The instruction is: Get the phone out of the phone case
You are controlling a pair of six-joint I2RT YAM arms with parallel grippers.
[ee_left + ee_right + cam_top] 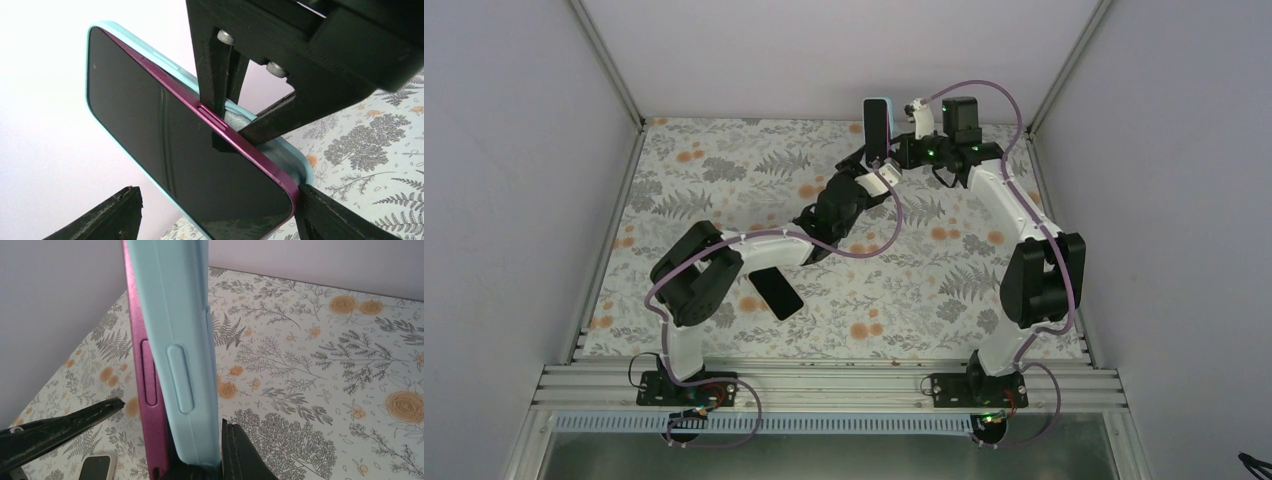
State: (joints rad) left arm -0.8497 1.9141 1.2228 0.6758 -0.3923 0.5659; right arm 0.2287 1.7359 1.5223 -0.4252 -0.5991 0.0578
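Above the far edge of the flower-printed table mat (724, 180), the dark-screened phone with a magenta metal frame (185, 160) stands upright in its pale blue rubbery case (175, 340), lifted clear of the mat. The right gripper (230, 131) is pinched tight on the case's side wall, which gapes a little off the frame there. The left gripper (215, 215) is spread wide about the phone's lower end, with one finger (325, 215) at its corner and the other apart. A second dark phone (776, 292) lies flat on the mat's near left part.
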